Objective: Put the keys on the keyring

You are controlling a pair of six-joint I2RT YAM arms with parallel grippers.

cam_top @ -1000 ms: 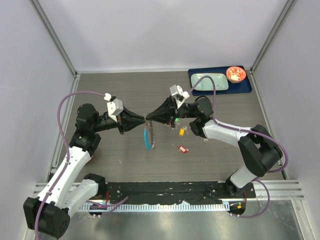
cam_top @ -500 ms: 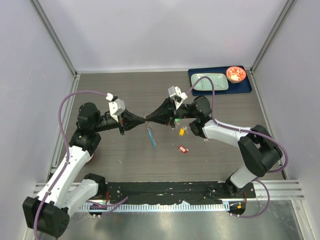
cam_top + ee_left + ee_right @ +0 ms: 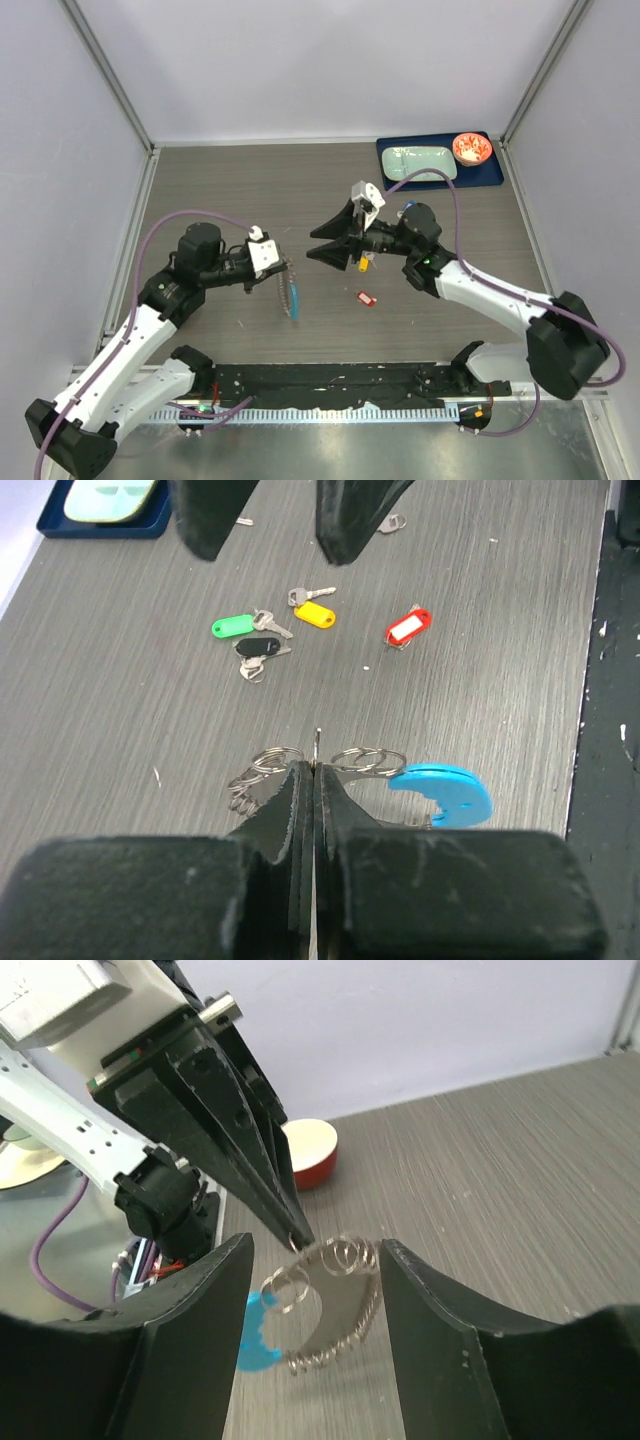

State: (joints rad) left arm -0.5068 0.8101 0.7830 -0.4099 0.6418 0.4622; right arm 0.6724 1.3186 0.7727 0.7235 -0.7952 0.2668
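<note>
1. On the left of the top view, my left gripper (image 3: 283,268) is clamped shut on the keyring (image 3: 290,296). Its wrist camera shows the two fingers pressed flat together on a thin wire.
2. The keyring (image 3: 368,759) hangs from those tips over the table (image 3: 230,190). Small wire coils bunch on either side of the pinch, and the blue crescent piece (image 3: 444,789) sits at the right in the left wrist view.
3. Next comes my right gripper (image 3: 312,245), its jaws spread wide, pointing at the left gripper with a gap between them. Its own camera frames the keyring (image 3: 330,1300) between its parted fingers (image 3: 205,1310), touching neither.
4. The keys lie loose on the table beyond: green (image 3: 233,627), black (image 3: 258,646), yellow (image 3: 314,614) and red (image 3: 408,626), none on the ring.
5. Far right, a blue tray (image 3: 495,172) sits in the corner.
</note>
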